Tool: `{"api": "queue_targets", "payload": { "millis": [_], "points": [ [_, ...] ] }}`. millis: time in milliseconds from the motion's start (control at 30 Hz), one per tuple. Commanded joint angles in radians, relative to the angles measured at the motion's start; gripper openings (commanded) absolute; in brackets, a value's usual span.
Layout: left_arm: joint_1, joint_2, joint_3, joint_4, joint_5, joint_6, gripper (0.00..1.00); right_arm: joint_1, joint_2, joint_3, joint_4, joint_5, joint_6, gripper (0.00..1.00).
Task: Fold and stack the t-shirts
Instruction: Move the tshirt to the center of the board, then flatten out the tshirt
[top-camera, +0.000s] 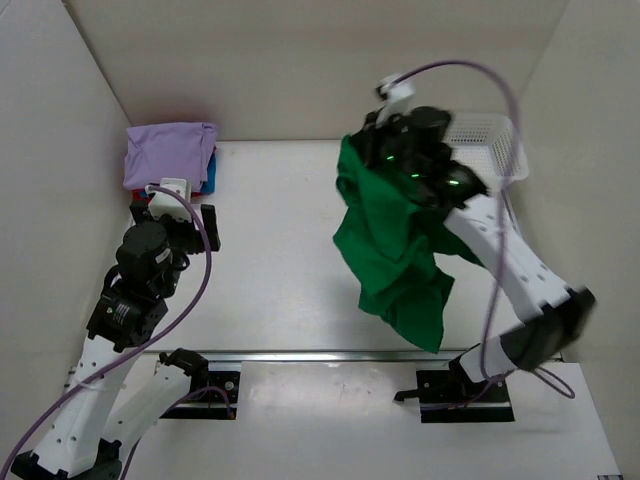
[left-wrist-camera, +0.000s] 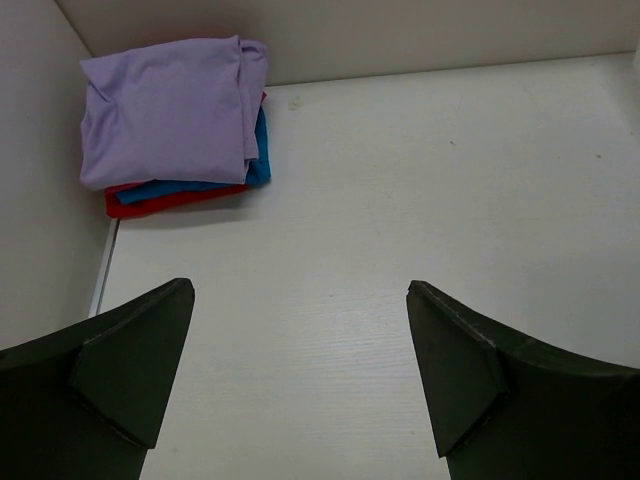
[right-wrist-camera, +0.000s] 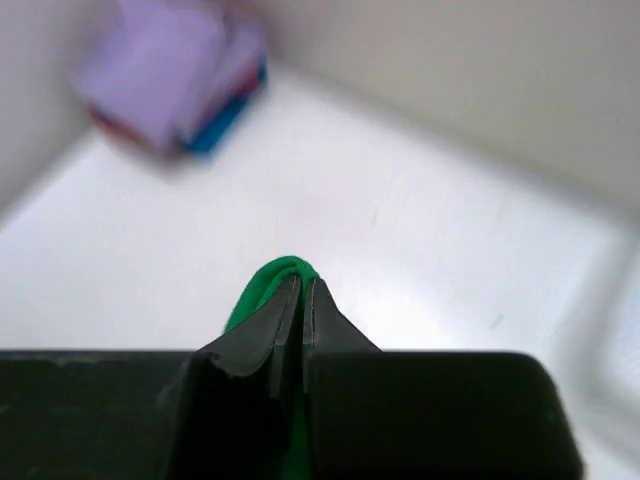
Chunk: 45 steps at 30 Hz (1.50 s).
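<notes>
Over the white table (top-camera: 270, 250), right jaws pinch the green t-shirt (top-camera: 395, 255), hanging lengthwise downward; left jaws spread.

In my right wrist view the shirt pile (right-wrist-camera: 170, 85) is looking blurry, and the right end effector (right-wrist-camera: 303, 283) is hiding most of the green shirt (right-wrist-camera: 262, 278). In my left wrist view the lavender shirt (left-wrist-camera: 165, 105) is covering nearly all of the blue shirt (left-wrist-camera: 200, 188) and the red shirt (left-wrist-camera: 150, 206), and the bottom edge is cutting off the left end effector (left-wrist-camera: 300, 287). From above, the right arm (top-camera: 500, 255) is blocking part of the basket (top-camera: 500, 140).
</notes>
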<state>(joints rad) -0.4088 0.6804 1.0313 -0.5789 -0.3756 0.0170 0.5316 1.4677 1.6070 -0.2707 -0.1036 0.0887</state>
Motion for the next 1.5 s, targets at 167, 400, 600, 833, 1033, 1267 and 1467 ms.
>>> {"api": "queue_targets", "payload": {
  "millis": [167, 400, 600, 833, 1033, 1267, 1467],
  "points": [
    [0.005, 0.102, -0.031, -0.041, 0.089, -0.008, 0.99, 0.160, 0.341, 0.021, -0.071, 0.208, 0.066, 0.16],
    [0.045, 0.203, -0.173, 0.069, 0.363, -0.112, 0.93, 0.082, 0.222, -0.148, -0.065, 0.219, 0.063, 0.50],
    [-0.073, 0.414, -0.218, 0.105, 0.442, -0.190, 0.82, -0.080, 0.076, -0.271, -0.139, 0.128, 0.031, 0.65],
    [-0.084, 0.589, -0.286, 0.318, 0.518, -0.461, 0.81, -0.180, -0.026, -0.471, -0.153, 0.154, 0.017, 0.67],
    [-0.120, 0.786, -0.217, 0.347, 0.461, -0.508, 0.81, -0.271, -0.099, -0.591, -0.124, 0.111, 0.039, 0.68],
    [-0.182, 0.918, -0.151, 0.329, 0.380, -0.538, 0.83, -0.372, -0.150, -0.679, -0.130, 0.064, 0.039, 0.69],
    [-0.208, 1.031, -0.089, 0.300, 0.339, -0.564, 0.84, -0.398, -0.168, -0.728, -0.116, 0.048, 0.046, 0.69]
  ]
}}
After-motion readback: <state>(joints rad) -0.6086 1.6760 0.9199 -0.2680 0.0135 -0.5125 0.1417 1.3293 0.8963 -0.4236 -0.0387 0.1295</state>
